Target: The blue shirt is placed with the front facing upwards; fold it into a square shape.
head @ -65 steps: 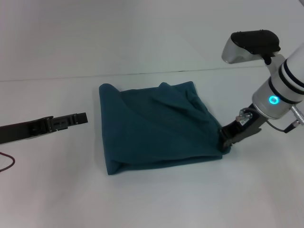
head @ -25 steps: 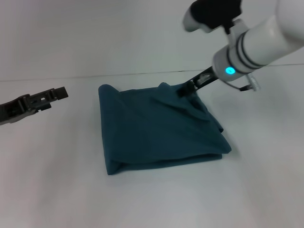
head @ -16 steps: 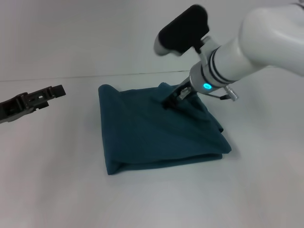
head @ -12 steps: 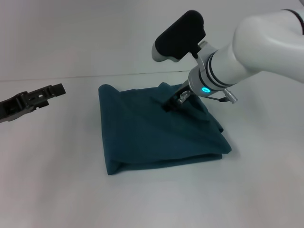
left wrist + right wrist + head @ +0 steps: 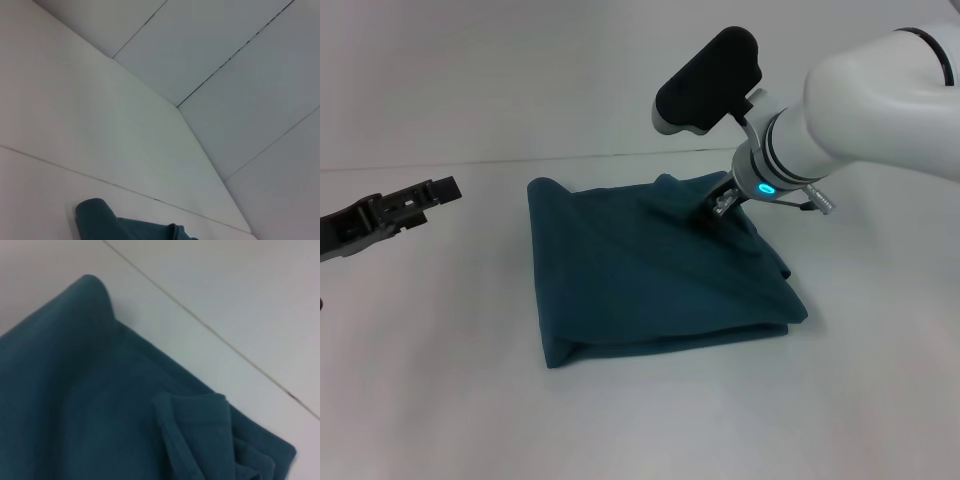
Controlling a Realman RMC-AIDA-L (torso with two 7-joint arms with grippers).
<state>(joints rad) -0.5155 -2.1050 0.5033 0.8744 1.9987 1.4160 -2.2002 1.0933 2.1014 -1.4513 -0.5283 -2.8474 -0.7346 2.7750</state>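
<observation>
The blue shirt [image 5: 650, 270] lies folded into a rough square on the white table [image 5: 430, 390]. Only plain teal fabric shows; the lettering is hidden. My right gripper [image 5: 718, 207] is low over the shirt's far right corner, at or just above the bunched folds there. The right wrist view shows that far edge of the shirt [image 5: 100, 405] with layered folds. My left gripper [image 5: 438, 189] hovers to the left of the shirt, apart from it. The left wrist view catches only the shirt's far left corner [image 5: 125, 225] and part of its far edge.
The table's back edge meets a pale wall [image 5: 470, 165] just behind the shirt. Bare white tabletop lies in front of and to both sides of the shirt.
My right gripper left the shirt's near right corner, swung to its far edge, passed inward over the cloth, then drew back toward the far right corner. The left arm pulled slightly left.
</observation>
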